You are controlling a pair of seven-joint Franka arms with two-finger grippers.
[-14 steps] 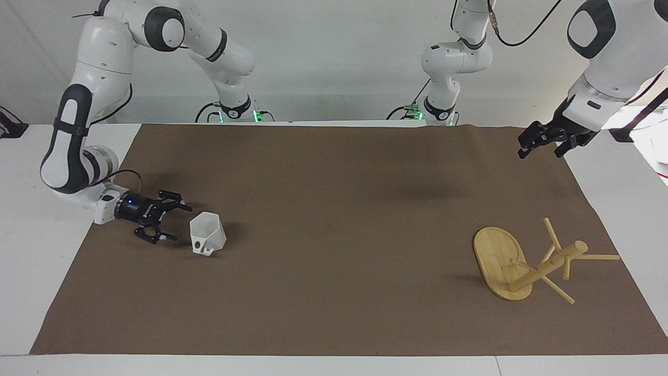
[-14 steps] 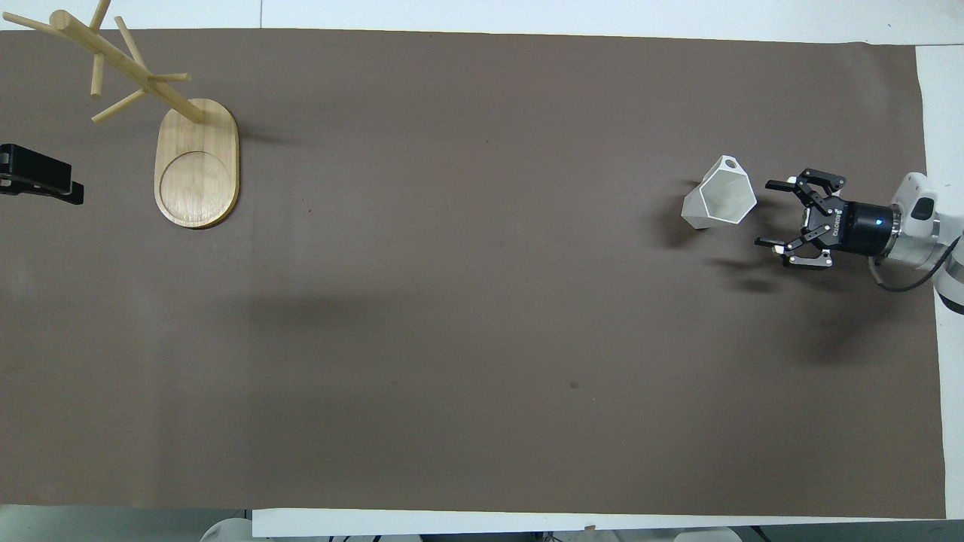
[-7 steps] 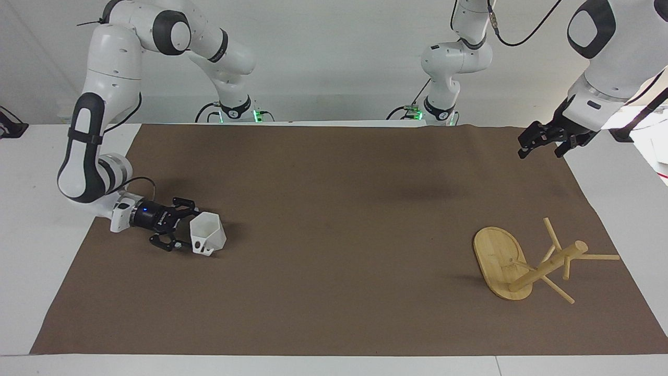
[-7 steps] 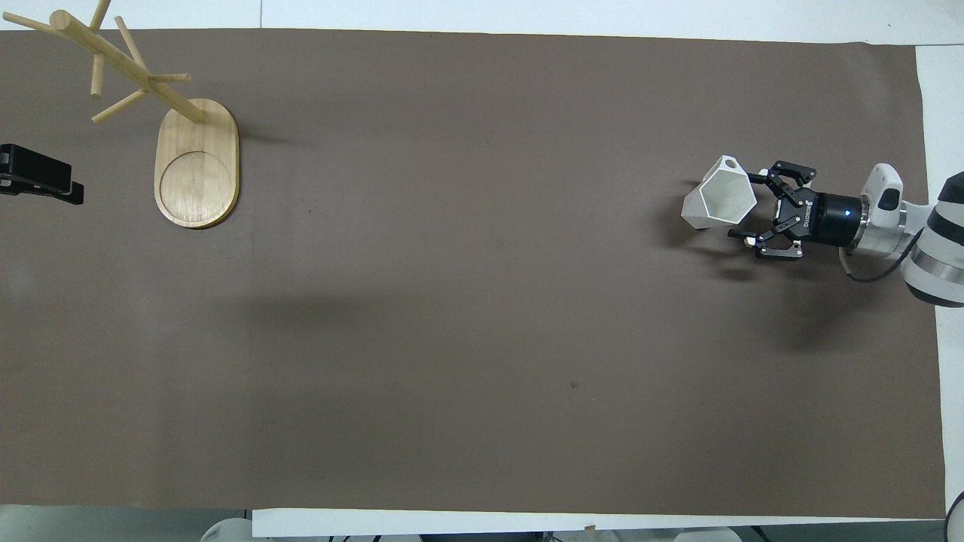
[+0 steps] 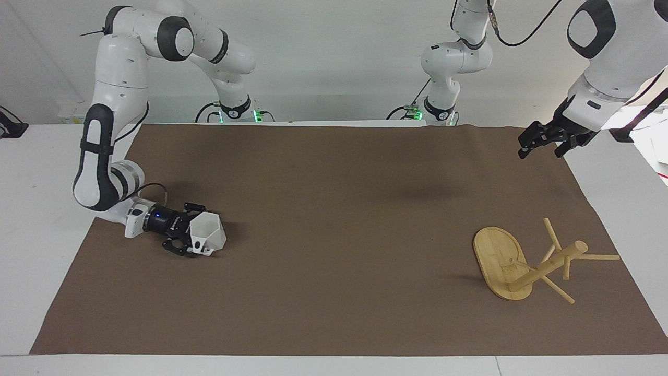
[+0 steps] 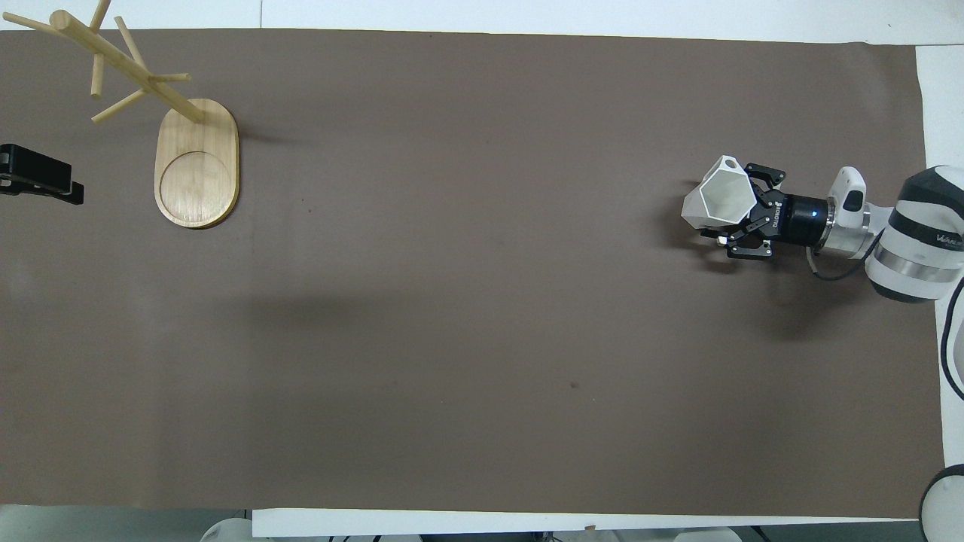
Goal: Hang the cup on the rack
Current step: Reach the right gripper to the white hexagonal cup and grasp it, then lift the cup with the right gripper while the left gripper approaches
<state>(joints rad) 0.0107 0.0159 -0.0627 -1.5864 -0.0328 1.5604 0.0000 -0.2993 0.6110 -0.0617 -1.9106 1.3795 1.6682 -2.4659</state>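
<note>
The white faceted cup (image 5: 210, 233) stands upright on the brown mat, at the right arm's end of the table, with its rim facing up. It also shows in the overhead view (image 6: 719, 197). My right gripper (image 5: 192, 231) is low at the mat, open, with one finger on each side of the cup; it also shows in the overhead view (image 6: 744, 208). The bamboo rack (image 5: 527, 263) stands at the left arm's end of the table and shows in the overhead view too (image 6: 197, 162). My left gripper (image 5: 541, 146) waits open in the air over the mat's edge.
The brown mat (image 5: 334, 219) covers most of the white table. The left gripper shows as a black block at the edge of the overhead view (image 6: 39, 177), beside the rack's base.
My right gripper has slid along the mat toward the cup, and its fingers now stand on either side of the cup. The cup, the rack and the left arm have not moved.
</note>
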